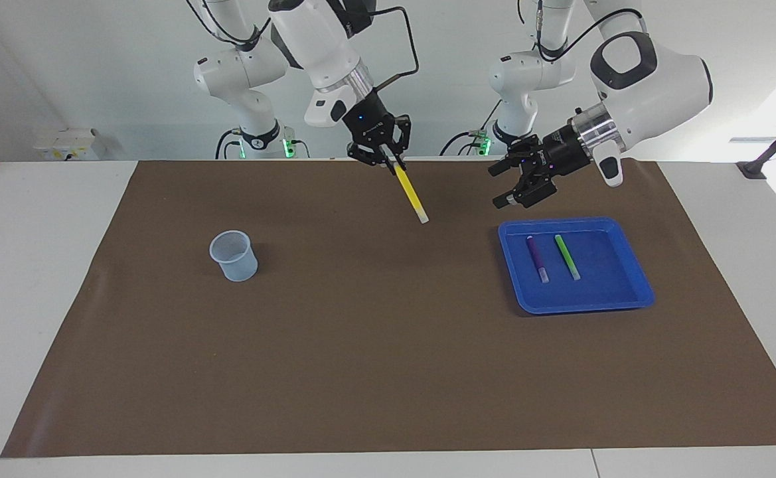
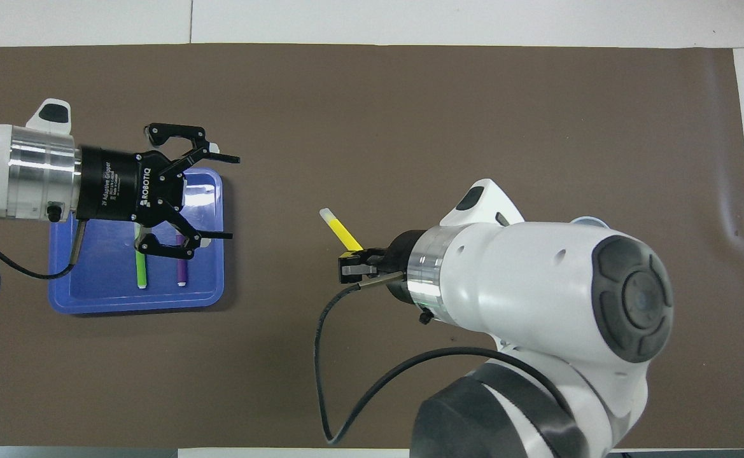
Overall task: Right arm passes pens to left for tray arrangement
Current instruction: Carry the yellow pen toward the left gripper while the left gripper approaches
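My right gripper (image 1: 388,158) (image 2: 349,254) is shut on the top of the yellow pen (image 1: 411,196) (image 2: 340,230), which hangs slanted in the air over the middle of the mat, pale end down. My left gripper (image 1: 499,186) (image 2: 230,198) is open and empty. It hovers over the blue tray's (image 1: 577,307) (image 2: 91,296) edge that lies toward the table's middle, pointing at the yellow pen with a wide gap between them. In the tray the purple pen (image 1: 538,259) (image 2: 181,272) and the green pen (image 1: 567,257) (image 2: 140,273) lie side by side.
A small translucent cup (image 1: 233,255) stands on the brown mat (image 1: 361,345) toward the right arm's end; in the overhead view the right arm covers nearly all of it. The right arm's black cable (image 2: 346,381) loops below its wrist.
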{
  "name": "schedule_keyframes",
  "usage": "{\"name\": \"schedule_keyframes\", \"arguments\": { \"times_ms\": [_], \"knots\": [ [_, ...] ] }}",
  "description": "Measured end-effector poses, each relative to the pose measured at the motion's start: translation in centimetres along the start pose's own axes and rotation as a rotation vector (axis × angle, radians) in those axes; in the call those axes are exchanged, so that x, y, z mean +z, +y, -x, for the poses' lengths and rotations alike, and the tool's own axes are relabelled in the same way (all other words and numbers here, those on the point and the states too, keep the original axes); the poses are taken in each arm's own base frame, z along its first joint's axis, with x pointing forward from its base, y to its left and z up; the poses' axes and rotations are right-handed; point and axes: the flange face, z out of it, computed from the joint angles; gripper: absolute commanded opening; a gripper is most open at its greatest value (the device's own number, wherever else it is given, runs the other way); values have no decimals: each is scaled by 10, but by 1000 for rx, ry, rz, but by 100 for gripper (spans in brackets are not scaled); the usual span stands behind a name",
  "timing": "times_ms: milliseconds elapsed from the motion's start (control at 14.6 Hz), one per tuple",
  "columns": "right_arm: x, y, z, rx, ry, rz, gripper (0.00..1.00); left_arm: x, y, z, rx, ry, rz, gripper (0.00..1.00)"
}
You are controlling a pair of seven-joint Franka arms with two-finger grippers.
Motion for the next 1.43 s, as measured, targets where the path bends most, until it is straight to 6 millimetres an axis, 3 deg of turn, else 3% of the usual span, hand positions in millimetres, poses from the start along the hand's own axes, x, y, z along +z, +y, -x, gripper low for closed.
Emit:
{"name": "schedule_keyframes", "arguments": {
  "times_ms": [410,546,819,1161,1365,1434],
  "knots": [
    [27,-29,17,17,-4,-20,0,48,0,-22,77,-62,-63,100],
    [37,-30,18,16,-13,-16,0,53,-2,-22,69,-80,-63,100],
    [40,-28,17,19,-15,-14,0,71,-15,-21,100,-99,-90,98],
    [40,-28,16,21,-14,-14,0,86,-34,-17,121,-98,-116,85],
    [39,-27,16,21,-14,-14,0,91,-37,-14,124,-97,-115,66],
    [39,-27,16,22,-14,-14,0,92,-38,-14,122,-99,-112,66]
  ]
}}
